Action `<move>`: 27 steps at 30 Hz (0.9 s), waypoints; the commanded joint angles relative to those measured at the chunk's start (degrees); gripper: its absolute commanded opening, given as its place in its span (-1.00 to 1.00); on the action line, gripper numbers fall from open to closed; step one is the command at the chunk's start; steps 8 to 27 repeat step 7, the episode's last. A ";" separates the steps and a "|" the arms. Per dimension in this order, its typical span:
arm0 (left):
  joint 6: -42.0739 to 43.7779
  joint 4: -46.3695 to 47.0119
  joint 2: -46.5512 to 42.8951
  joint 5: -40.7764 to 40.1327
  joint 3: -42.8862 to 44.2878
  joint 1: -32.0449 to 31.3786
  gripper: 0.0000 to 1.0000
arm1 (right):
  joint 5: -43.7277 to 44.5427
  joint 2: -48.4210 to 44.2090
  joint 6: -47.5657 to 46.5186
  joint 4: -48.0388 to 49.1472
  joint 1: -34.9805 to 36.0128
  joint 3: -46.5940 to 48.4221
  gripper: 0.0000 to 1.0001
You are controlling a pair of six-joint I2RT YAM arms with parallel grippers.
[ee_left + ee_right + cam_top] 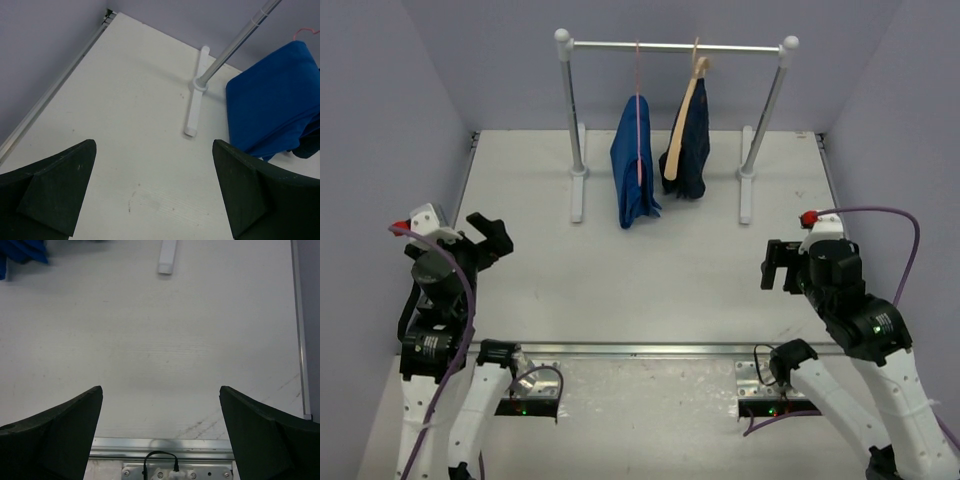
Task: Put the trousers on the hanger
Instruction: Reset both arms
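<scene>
The royal-blue trousers hang folded over the thin pink-red wire hanger, whose hook is on the rail of the clothes rack. In the left wrist view the trousers fill the right side, with a bit of the hanger's hook above them. A corner of the trousers shows at the top left of the right wrist view. My left gripper stands open at the near left, far from the rack, nothing between its fingers. My right gripper is open at the near right, also holding nothing.
A dark navy garment hangs on a pale wooden hanger to the right of the trousers. The rack's two white feet rest on the table. Purple walls close in the left, right and back sides. A metal strip runs along the near edge.
</scene>
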 commanded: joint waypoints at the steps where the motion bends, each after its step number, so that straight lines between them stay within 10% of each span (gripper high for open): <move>1: 1.80 5.24 -1.17 -0.83 -1.37 -0.83 1.00 | -1.56 -1.17 1.48 4.03 0.15 -2.78 0.98; 27: 1.74 5.54 -0.03 -0.71 -1.37 -1.35 1.00 | -0.70 -0.70 2.53 5.25 0.15 -5.08 0.98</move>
